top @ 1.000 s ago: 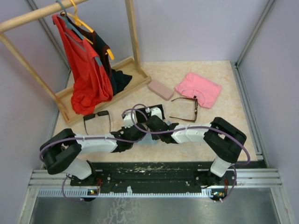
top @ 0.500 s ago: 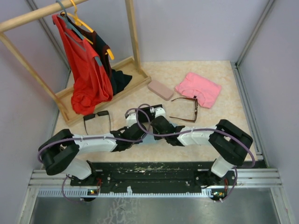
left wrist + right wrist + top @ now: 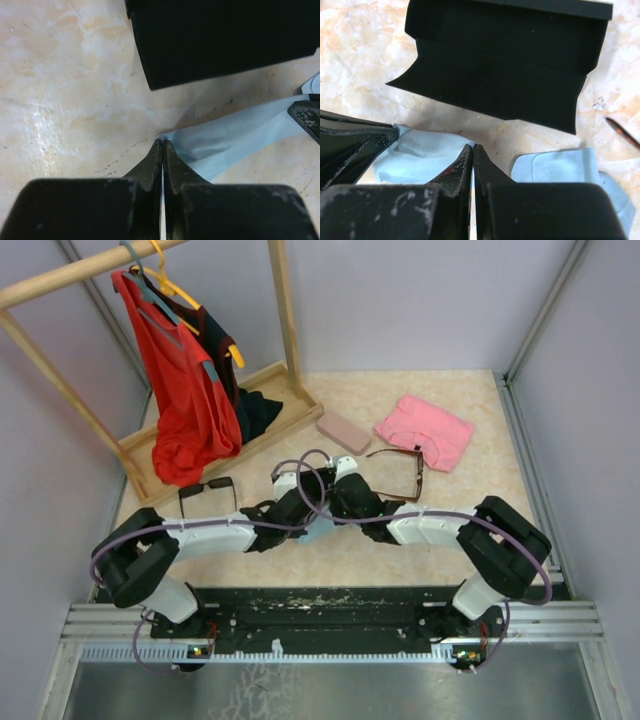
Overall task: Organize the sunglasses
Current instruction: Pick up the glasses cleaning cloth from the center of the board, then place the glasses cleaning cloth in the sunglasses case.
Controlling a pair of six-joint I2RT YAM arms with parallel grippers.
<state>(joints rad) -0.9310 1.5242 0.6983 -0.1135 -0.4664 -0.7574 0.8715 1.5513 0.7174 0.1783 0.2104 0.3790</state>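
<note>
The reddish-brown sunglasses (image 3: 400,475) lie open on the table right of centre; one thin arm tip shows in the right wrist view (image 3: 622,132). The black sunglasses (image 3: 207,495) lie at the left, near the rack base. Both grippers meet at the table's middle over a light-blue cloth (image 3: 318,530). My left gripper (image 3: 163,145) is shut on a corner of the cloth (image 3: 235,137). My right gripper (image 3: 473,149) is shut on the cloth's edge (image 3: 420,150). An open black case (image 3: 505,65) lies just beyond both grippers, and it also shows in the left wrist view (image 3: 220,40).
A pink oblong case (image 3: 343,432) and a folded pink cloth (image 3: 424,430) lie at the back. A wooden clothes rack (image 3: 230,415) with red and dark garments stands at the back left. A second light-blue piece (image 3: 560,167) lies right of my right gripper.
Both grippers have moved away from the arm bases toward the table's back, staying close together and shut on the light-blue cloth. Both pairs of sunglasses have stayed put.
</note>
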